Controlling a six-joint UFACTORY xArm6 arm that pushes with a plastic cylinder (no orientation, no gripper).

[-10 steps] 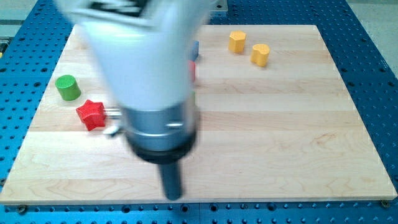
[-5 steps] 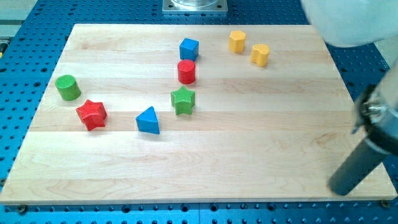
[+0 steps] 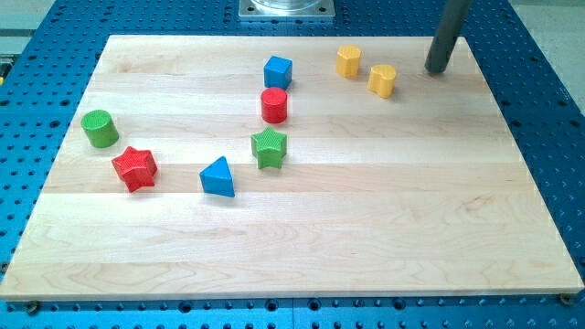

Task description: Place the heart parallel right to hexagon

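Wooden board [image 3: 302,247] on a blue perforated table [image 3: 558,110], contents listed from the view's left to its right, each placed relative to the red cylinder [image 3: 274,105] near the board's centre-top.

Green cylinder [image 3: 99,128]: far to the left of the red cylinder and slightly lower, near the board's left edge. Red star [image 3: 135,168]: left of and below the red cylinder, just beside the green cylinder on its lower right. Blue triangle [image 3: 218,176]: below and a little left of the red cylinder. Green star [image 3: 269,147]: directly below the red cylinder, near it but apart. Blue cube [image 3: 278,71]: directly above the red cylinder, just beside it.

Yellow hexagon [image 3: 347,60]: right of and above the red cylinder, close to the board's top edge. Yellow heart [image 3: 383,80]: right of the red cylinder and slightly above it, lying just beside the hexagon on its lower right, the two not touching.

My tip [image 3: 437,69]: farthest right of the red cylinder, resting near the board's top right corner. The rod ends in a single bare point with nothing clamped; it stands to the right of the heart, near it, with a visible gap between them.
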